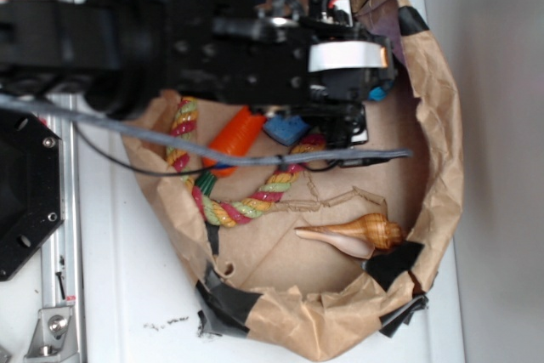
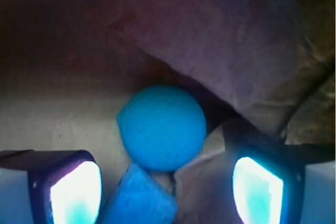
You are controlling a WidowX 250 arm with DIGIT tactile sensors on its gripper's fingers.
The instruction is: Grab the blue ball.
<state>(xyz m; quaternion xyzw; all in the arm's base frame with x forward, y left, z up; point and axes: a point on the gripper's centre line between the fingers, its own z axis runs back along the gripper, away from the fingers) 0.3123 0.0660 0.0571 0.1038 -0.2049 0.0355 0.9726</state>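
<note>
The blue ball [image 2: 161, 128] is a small round teal-blue ball lying on brown paper against a crumpled paper wall. In the exterior view only a small blue patch of it [image 1: 376, 93] shows beside the gripper. My gripper [image 2: 167, 190] is open, with one fingertip [image 2: 76, 192] at the lower left and the other at the lower right. The ball lies just ahead of the gap between them, untouched. In the exterior view the gripper [image 1: 353, 121] hangs over the upper right of the paper nest, mostly hidden by the black arm.
A light blue sponge [image 2: 139, 200] lies between the fingers, touching the ball; it also shows in the exterior view [image 1: 285, 129]. An orange carrot toy [image 1: 236, 140], a coloured rope [image 1: 246, 201] and a seashell [image 1: 357, 234] lie inside the brown paper nest [image 1: 442, 167].
</note>
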